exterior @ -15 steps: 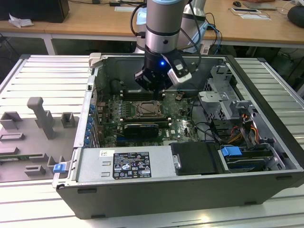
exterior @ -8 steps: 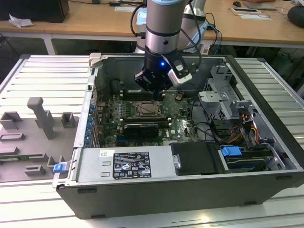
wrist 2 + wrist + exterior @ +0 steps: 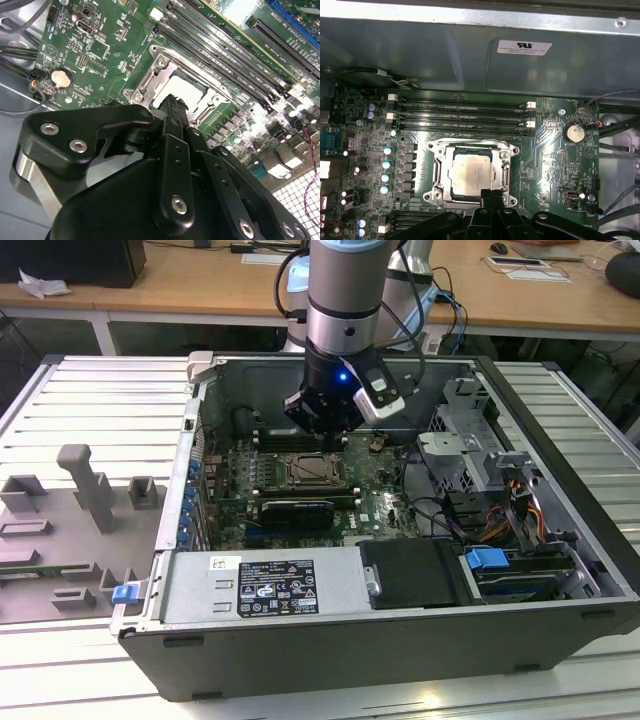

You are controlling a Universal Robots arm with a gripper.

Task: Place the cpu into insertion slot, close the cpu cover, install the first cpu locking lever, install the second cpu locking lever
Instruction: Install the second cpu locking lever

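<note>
1 gripper (image 3: pixel 491 196) with fingers pressed together, holding nothing, hovers just above the cpu (image 3: pixel 471 173) seated in the insertion slot (image 3: pixel 436 170), cpu cover (image 3: pixel 506 172) down

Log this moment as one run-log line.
cpu: seated in insertion slot | cpu cover: down | gripper: shut, above socket edge

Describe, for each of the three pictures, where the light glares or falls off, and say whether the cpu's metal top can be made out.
In the second wrist view, glare whitens the cpu and the memory slots, while the gripper stands dark in front. In the first wrist view, the light is even and the cpu's pale top shows plainly. In the exterior view, the case interior is dim and the insertion slot sits in shade.
</note>
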